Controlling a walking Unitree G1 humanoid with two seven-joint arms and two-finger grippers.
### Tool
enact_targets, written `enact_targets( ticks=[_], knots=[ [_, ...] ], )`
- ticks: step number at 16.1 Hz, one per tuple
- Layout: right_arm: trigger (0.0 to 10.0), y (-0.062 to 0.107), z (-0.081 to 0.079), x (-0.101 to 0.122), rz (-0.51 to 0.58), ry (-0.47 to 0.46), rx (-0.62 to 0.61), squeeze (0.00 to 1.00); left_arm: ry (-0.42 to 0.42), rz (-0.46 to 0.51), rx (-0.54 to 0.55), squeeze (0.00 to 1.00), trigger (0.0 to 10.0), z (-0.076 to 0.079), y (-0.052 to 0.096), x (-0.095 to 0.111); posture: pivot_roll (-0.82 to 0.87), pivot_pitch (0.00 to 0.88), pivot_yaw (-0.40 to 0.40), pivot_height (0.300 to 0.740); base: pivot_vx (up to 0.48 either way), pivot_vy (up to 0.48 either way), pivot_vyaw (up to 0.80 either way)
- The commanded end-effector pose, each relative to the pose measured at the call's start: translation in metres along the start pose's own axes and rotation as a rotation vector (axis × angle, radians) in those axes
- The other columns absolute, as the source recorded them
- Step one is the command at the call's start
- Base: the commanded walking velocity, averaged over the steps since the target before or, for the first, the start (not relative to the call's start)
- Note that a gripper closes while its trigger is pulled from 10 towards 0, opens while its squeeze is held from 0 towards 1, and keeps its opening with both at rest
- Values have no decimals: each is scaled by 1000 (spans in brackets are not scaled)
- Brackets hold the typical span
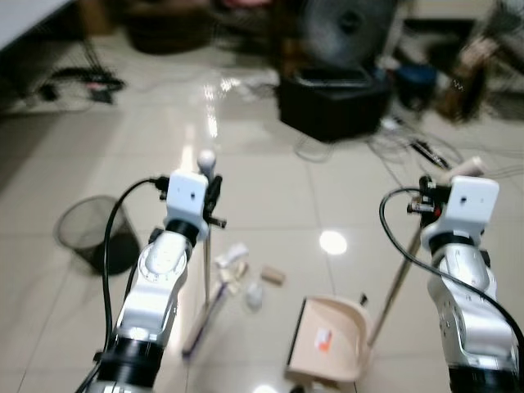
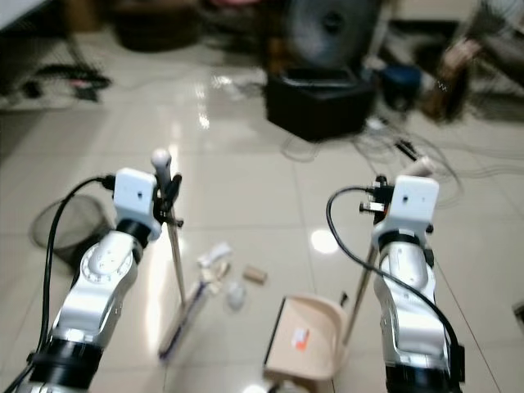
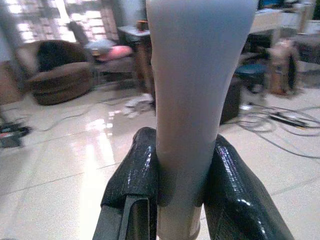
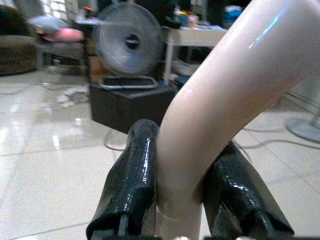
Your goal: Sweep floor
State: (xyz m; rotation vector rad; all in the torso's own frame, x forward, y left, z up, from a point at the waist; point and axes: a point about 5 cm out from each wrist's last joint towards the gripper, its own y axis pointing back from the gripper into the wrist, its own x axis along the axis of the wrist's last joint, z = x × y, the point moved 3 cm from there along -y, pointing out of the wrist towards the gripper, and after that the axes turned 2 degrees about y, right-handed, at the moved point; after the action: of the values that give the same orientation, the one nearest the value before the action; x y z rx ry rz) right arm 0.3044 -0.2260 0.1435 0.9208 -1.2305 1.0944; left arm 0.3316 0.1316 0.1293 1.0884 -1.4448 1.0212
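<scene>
My left gripper (image 1: 211,193) is shut on the pale broom handle (image 3: 192,100), which stands nearly upright. The broom's head (image 1: 201,321) rests on the tiled floor beside a small pile of litter: crumpled white paper (image 1: 232,260), a brown block (image 1: 273,276) and a white scrap (image 1: 254,296). My right gripper (image 1: 426,205) is shut on the beige dustpan handle (image 4: 220,95). The dustpan (image 1: 327,360) sits on the floor just right of the litter, with an orange and white sticker on it.
A black mesh wastebasket (image 1: 97,233) stands on the floor to my left. Ahead are a black box (image 1: 332,105), a fan (image 1: 348,29) and loose cables (image 1: 426,151) across the tiles. A brown armchair (image 3: 55,75) stands farther back.
</scene>
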Motion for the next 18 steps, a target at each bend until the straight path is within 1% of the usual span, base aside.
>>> enact_targets(
  ticks=[1, 9, 14, 15, 16, 18],
  knots=[
    [10000, -1, 3, 8, 35, 5, -15, 0, -2, 59, -19, 0, 10000, 2, -2, 13, -52, 6, 3, 740, 251, 0, -800],
    [10000, 3, -1, 4, 21, -9, -2, 0, 17, 83, -72, 0, 10000, 8, 3, 15, -49, 9, 7, 740, 255, 0, -800],
    [10000, 2, 2, 6, 35, 16, 2, 0, 18, 81, -68, 0, 10000, 8, 4, 15, -48, 17, 5, 740, 250, 0, 0],
    [10000, 2, 1, 7, 40, 28, 13, 0, 17, 81, -66, 0, 10000, 8, 4, 15, -48, 17, 5, 740, 247, 0, 0],
    [10000, 2, -3, 9, 48, 66, 46, 0, 17, 81, -65, 0, 10000, 8, 4, 15, -47, 17, 5, 740, 240, 0, 0],
    [10000, 2, -6, 11, 61, 74, 68, 0, 15, 80, -67, 0, 10000, 9, 4, 15, -46, 18, 7, 740, 251, 0, 800]
  ],
)
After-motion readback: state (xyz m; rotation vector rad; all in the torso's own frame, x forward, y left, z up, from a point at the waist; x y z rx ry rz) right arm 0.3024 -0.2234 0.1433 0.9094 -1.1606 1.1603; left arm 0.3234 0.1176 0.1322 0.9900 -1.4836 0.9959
